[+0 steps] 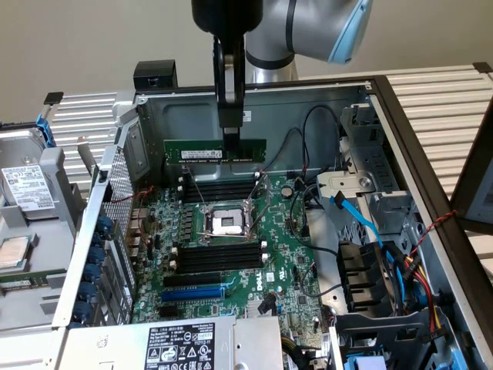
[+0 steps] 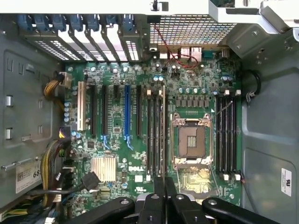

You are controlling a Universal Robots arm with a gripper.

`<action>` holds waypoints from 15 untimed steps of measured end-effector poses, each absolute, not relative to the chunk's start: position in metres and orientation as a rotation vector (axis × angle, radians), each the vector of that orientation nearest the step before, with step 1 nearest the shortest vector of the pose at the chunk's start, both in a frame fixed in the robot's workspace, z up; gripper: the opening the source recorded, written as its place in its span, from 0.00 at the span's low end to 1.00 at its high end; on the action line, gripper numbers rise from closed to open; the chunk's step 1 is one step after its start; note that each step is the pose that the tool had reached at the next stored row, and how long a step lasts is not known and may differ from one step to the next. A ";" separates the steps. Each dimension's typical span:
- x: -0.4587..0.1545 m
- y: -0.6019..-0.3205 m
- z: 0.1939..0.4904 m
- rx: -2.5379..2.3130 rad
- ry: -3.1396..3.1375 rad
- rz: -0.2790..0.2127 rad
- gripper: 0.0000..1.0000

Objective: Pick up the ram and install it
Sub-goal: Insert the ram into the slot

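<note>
The ram (image 1: 202, 151), a long green stick with a white label, hangs level and on edge above the back of the open computer case. My gripper (image 1: 231, 132) is shut on its upper edge near the middle. In the wrist view the ram (image 2: 163, 126) appears edge-on as a thin line running out from between my fingers (image 2: 154, 189). It lies over the black memory slots (image 2: 152, 135) beside the CPU socket (image 2: 191, 142). In the exterior view it hangs above the motherboard (image 1: 293, 266), over the rear bank of memory slots (image 1: 219, 189).
A second bank of black slots (image 1: 219, 254) lies in front of the CPU socket (image 1: 229, 223), with a blue slot (image 1: 192, 293) nearer still. Case walls (image 1: 400, 131) ring the board. A blue cable (image 1: 358, 220) and wire bundles crowd the exterior view's right; a power supply (image 1: 185, 343) sits in front.
</note>
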State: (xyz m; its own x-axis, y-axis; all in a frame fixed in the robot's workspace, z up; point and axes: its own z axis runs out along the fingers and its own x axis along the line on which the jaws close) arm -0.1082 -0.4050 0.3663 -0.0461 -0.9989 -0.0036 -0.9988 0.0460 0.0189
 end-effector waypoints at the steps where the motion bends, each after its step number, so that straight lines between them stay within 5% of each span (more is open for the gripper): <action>1: -0.108 -0.405 0.365 2.161 -2.266 -0.026 0.12; 15: -0.108 -0.405 0.340 2.149 -2.286 -0.031 0.12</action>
